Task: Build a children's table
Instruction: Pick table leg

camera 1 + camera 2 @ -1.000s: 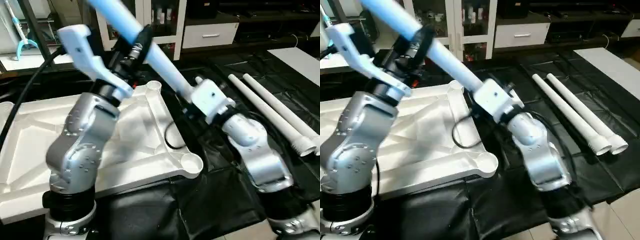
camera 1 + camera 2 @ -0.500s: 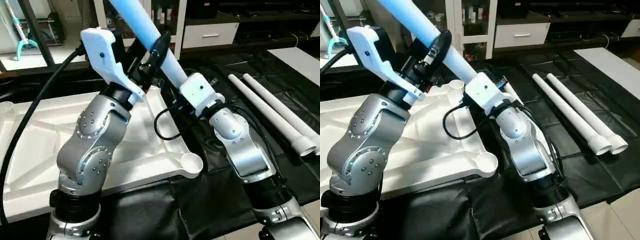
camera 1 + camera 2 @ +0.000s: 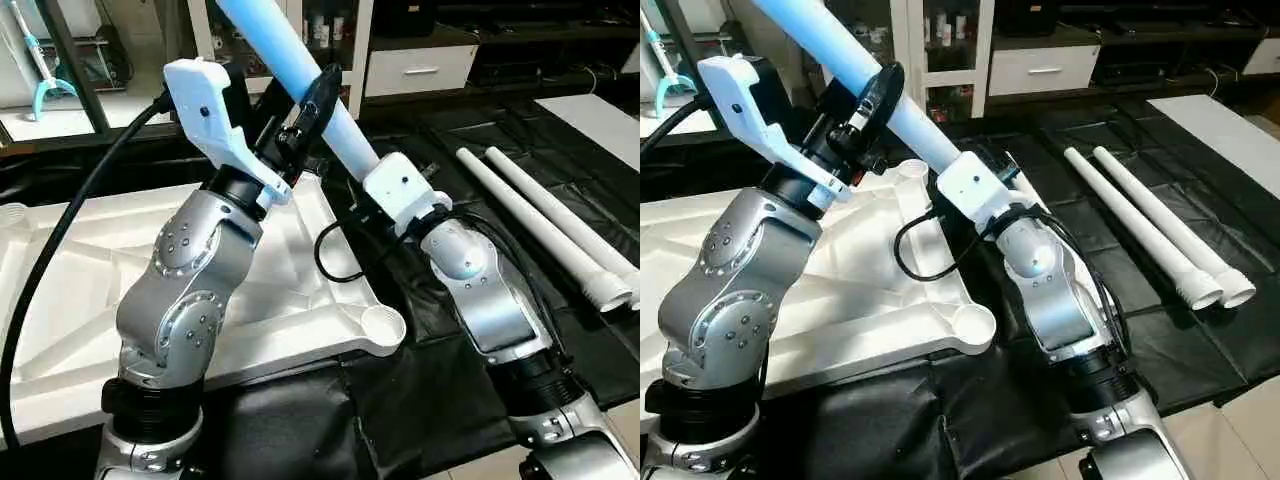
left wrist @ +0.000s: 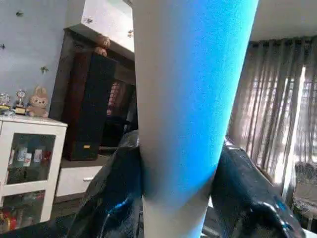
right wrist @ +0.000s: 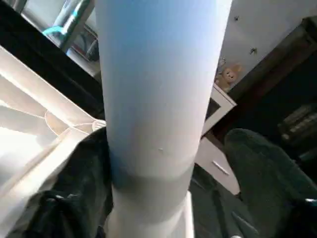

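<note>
You have one leg slanting across the upper middle, left gripper clenched on it, right gripper loosely around its lower end, the leg held in mid-air.

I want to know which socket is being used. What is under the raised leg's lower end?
The leg slants down to the right in mid-air, not lined up with any socket. Its lower end is hidden behind the right gripper.

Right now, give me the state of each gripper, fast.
Left gripper: closed around the raised table leg.
Right gripper: fingers either side of the same leg, lower down; a firm grip cannot be told.
</note>
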You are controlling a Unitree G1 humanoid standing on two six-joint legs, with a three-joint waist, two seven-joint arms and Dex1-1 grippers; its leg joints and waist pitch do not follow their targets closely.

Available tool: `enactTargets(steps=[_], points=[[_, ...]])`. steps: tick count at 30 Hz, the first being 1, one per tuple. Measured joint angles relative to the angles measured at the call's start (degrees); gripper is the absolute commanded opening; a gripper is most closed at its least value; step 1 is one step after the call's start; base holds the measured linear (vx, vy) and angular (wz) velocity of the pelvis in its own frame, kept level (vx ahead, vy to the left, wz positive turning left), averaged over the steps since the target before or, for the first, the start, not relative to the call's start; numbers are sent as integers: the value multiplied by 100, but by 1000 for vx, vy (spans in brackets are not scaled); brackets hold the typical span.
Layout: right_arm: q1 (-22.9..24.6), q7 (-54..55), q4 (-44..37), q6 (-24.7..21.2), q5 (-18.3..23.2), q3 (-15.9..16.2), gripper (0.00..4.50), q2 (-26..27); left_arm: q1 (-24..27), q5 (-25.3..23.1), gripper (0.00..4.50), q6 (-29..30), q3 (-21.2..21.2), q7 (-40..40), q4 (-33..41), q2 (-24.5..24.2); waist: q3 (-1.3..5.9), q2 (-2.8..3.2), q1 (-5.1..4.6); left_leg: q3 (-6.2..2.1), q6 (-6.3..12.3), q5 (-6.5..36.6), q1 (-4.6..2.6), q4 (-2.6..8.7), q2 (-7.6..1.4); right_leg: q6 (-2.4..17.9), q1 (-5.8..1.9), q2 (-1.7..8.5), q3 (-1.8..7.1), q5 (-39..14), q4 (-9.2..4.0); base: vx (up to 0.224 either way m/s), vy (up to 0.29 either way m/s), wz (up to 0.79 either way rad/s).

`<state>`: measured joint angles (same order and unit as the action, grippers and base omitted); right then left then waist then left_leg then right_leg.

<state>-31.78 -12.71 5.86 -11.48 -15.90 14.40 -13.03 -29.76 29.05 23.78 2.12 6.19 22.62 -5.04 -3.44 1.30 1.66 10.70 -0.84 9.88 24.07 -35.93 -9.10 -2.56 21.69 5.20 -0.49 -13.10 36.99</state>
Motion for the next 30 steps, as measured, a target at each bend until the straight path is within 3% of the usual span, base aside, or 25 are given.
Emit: enactTargets(steps=[10,28,30], points=[[0,-38,158,209,53,-29,255,-51,-3,103,163,-1,-68,109,-4,13,-2,7,1,0,0,0,0,0,0,0,0,0,-1,0,0,0,0,0],[-1,-36,347,320,52,-35,255,-97,-3,155,163,18,-111,215,-9,5,-4,22,2,0,0,0,0,0,0,1,-1,0,-1,1,0,0,0,0],[-1,-36,357,322,56,-46,282,-103,-3,156,163,20,-111,218,-9,3,-5,25,0,0,0,0,0,0,0,1,0,0,0,1,0,0,0,0]])
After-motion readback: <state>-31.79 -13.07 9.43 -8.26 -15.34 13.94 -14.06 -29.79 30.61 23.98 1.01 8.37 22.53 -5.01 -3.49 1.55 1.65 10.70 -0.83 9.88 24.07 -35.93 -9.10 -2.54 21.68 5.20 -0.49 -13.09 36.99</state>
